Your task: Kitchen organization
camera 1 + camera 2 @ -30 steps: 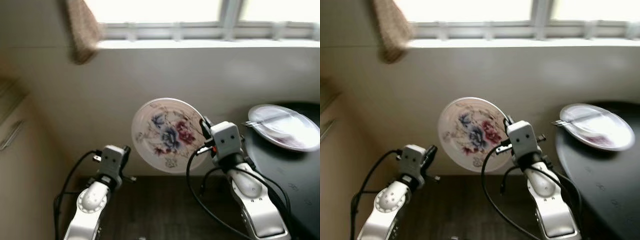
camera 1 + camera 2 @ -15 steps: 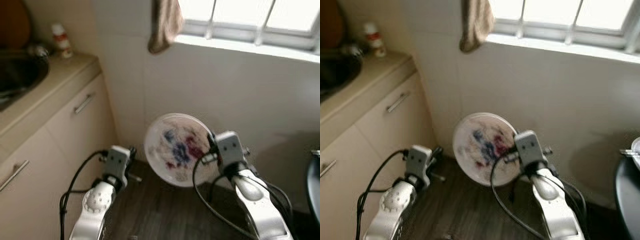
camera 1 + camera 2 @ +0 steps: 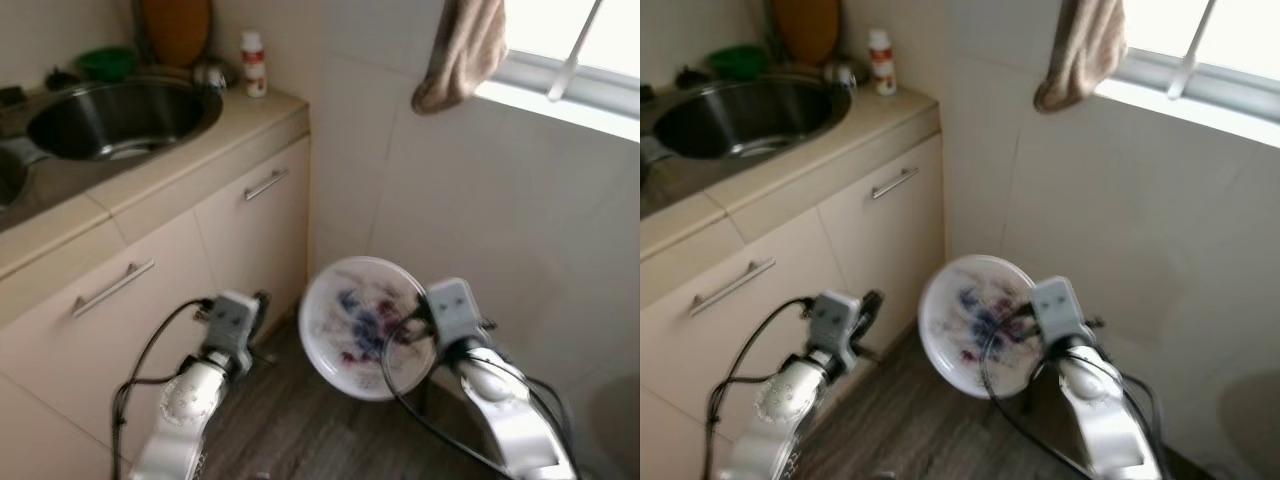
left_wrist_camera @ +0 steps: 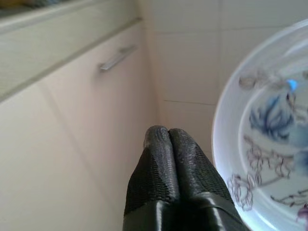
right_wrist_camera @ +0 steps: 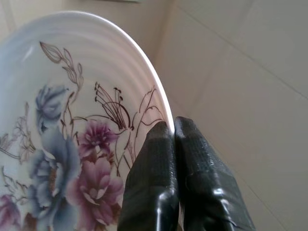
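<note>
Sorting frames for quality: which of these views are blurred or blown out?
Left eye view: window blown out, floral plate motion-smeared. Right eye view: the same. Right wrist view: plate sharp, right gripper crisp. Left wrist view: left gripper sharp, cabinet soft.

White plate (image 5: 72, 125) with blue and purple flowers, beige cabinets (image 3: 150, 270), tan towel (image 3: 462, 50), steel-grey sink (image 3: 120, 118)

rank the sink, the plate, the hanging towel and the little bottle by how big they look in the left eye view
1. sink, largest
2. plate, held by the right gripper; it is nearer the camera, so its true size against the sink is unsure
3. towel, partly cut off at the top
4. bottle, smallest
</note>
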`<state>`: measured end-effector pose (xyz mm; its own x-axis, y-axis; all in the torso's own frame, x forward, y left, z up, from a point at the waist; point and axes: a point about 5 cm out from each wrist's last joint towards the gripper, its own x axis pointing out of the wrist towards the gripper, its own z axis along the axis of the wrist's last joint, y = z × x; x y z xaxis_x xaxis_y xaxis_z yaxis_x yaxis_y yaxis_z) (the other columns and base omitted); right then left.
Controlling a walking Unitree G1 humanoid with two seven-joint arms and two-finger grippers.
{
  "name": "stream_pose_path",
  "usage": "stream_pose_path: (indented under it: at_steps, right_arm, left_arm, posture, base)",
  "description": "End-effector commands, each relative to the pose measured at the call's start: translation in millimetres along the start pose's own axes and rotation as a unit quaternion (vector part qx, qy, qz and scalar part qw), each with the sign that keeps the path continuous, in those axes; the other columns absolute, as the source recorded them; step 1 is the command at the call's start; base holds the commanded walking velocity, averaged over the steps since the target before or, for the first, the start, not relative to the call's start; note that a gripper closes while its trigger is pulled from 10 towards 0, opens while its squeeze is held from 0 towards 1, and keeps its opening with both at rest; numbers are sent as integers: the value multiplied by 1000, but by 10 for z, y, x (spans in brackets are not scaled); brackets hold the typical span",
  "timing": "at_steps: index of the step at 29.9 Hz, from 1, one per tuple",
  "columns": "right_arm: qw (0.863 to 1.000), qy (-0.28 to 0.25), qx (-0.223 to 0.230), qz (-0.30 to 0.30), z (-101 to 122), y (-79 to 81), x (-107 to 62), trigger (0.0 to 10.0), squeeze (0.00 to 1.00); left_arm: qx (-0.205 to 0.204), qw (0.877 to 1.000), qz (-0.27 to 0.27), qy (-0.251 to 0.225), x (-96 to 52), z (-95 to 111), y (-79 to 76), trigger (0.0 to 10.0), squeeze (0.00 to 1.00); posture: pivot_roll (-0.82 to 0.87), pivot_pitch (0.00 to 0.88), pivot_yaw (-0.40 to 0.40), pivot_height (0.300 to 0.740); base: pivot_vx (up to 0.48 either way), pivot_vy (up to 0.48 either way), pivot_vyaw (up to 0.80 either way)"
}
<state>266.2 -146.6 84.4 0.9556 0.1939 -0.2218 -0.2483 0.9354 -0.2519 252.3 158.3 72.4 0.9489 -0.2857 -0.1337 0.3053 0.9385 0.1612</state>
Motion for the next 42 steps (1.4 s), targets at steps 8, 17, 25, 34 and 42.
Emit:
stream_pose_path:
  at_steps: [8, 17, 25, 34, 42]
  right_arm:
    - [1000, -2, 1, -21, 4, -87, -10, 0, 0]
    - [999, -6, -2, -36, 23, -119, -5, 10000, 0]
    - [980, -122, 53, -149, 399, -465, -47, 10000, 0]
    - [961, -207, -56, -174, 804, -544, -38, 10000, 0]
    - [956, -229, -79, -167, 897, -450, -2, 10000, 0]
  left_arm:
    - [1, 1000, -9, -7, 19, 28, -62, 10000, 0]
    - [6, 1000, -6, -12, 27, 41, -52, 10000, 0]
    - [10, 998, 14, -66, 52, 183, -10, 10000, 0]
    - [22, 992, 44, -115, 68, 336, 56, 10000, 0]
    - [56, 969, 128, -201, 45, 646, 307, 10000, 0]
  posture:
    - [127, 0, -44, 740]
    - [127, 0, -43, 740]
    - [130, 0, -40, 740]
    - [131, 0, -39, 740]
    - [143, 0, -43, 740]
  base:
    - [0, 0, 574]
    - [0, 0, 0]
    - [0, 0, 0]
    - [262, 0, 0]
    - [353, 0, 700]
